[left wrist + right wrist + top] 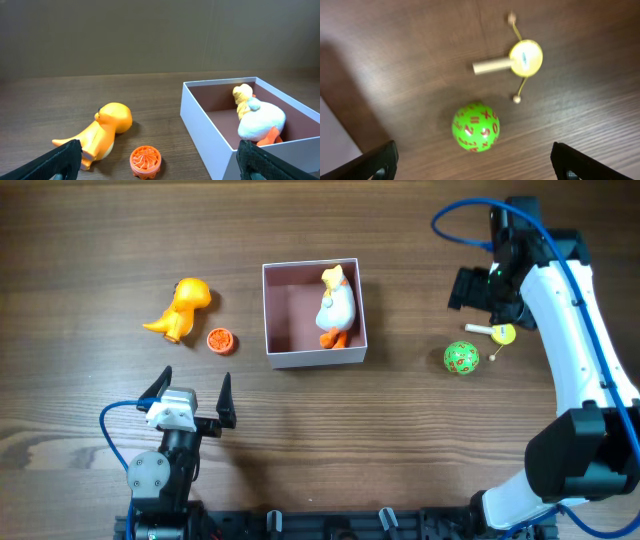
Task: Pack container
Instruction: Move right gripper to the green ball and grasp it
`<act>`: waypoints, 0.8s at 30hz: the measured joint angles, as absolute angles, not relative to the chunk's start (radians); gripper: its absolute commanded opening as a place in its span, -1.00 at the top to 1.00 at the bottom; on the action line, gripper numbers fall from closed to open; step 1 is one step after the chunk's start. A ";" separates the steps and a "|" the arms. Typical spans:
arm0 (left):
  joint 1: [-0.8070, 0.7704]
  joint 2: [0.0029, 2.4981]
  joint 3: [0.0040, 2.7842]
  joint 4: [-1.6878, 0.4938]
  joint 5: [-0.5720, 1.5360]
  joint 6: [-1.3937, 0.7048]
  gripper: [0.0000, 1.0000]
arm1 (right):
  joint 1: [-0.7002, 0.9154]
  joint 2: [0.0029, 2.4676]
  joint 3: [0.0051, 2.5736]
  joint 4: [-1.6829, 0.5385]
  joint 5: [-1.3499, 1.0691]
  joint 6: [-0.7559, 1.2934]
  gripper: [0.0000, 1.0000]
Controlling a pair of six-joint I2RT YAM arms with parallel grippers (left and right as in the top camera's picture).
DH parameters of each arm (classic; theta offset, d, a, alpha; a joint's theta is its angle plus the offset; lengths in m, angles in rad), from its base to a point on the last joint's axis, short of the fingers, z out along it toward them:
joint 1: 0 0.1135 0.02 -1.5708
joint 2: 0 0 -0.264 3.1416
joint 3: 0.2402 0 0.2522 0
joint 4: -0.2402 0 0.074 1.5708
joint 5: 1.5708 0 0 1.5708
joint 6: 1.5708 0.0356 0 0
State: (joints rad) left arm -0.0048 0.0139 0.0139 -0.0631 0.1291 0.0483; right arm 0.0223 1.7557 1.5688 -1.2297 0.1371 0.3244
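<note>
The container (315, 358) is a white-walled square box with a pinkish inside, at the table's middle. A white and yellow plush duck (336, 305) lies in its right half. An orange dinosaur (182, 308) and a small orange ribbed cap (221, 340) lie to its left. My left gripper (190, 395) is open and empty near the front edge. In its wrist view the cap (145, 161) sits between the fingers, with the dinosaur (102, 132) and container (210, 130) beyond. My right gripper (470, 288) is open and empty above a green number ball (475, 127).
A yellow rattle drum with a wooden handle (498, 332) lies next to the green ball (461, 357), right of the container; it shows in the right wrist view (525, 58) too. The container's white corner (332, 145) shows at that view's left edge.
</note>
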 measured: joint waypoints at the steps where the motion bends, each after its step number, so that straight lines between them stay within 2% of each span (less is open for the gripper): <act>1: -0.005 0.014 0.014 -0.063 0.130 0.048 -1.00 | 0.019 1.756 1.541 -1.220 0.126 0.310 -0.92; 8: -0.005 0.014 0.014 -0.063 0.129 0.048 -1.00 | 0.016 1.756 1.347 -1.058 0.043 0.216 -0.86; 13: -0.005 0.014 0.014 -0.063 0.129 0.048 -0.99 | 0.016 1.757 1.311 -0.997 0.020 0.196 -0.62; 17: -0.005 0.014 0.014 -0.063 0.130 0.048 -0.99 | 0.016 1.757 1.311 -0.986 0.018 0.177 -0.57; 24: -0.005 0.014 0.014 -0.063 0.129 0.048 -1.00 | 0.016 1.757 1.210 -0.922 0.018 0.173 -0.65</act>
